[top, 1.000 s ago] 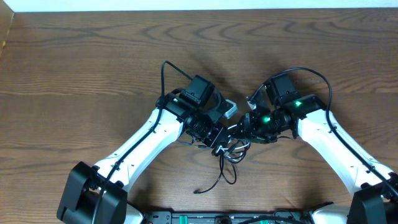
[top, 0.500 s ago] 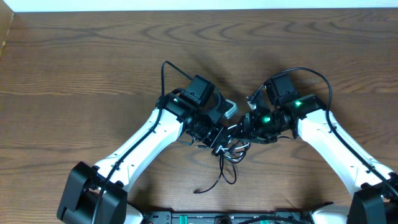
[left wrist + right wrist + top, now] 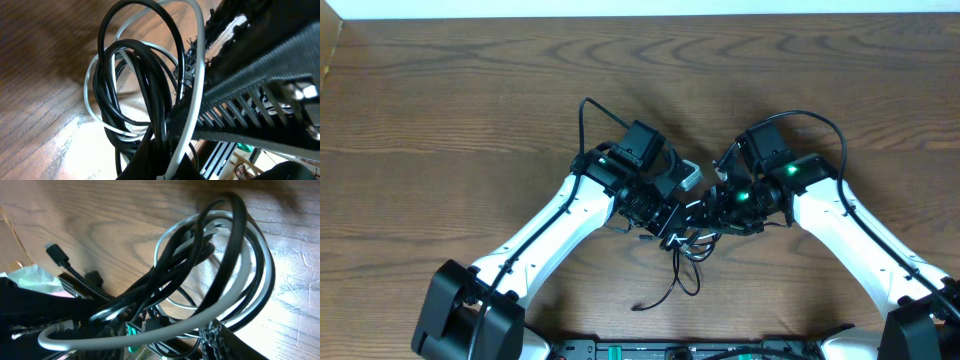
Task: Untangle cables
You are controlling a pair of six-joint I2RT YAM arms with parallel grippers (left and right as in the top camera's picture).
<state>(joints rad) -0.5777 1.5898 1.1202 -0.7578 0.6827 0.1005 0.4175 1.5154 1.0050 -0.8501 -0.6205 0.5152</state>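
Overhead: arms angled inward; left end effector (image 3: 672, 224), right end effector (image 3: 712, 212) in cable tangle (image 3: 692, 247); grip unclear.

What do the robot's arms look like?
The left arm and right arm are white tubes with black joints and bases. Each wrist carries a black box and a looping black wire, with green lights on the right one only.

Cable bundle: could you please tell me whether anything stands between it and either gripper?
Nothing visible does. The left gripper and right gripper both sit right at the cable bundle, and its black and white loops fill both wrist views at close range.
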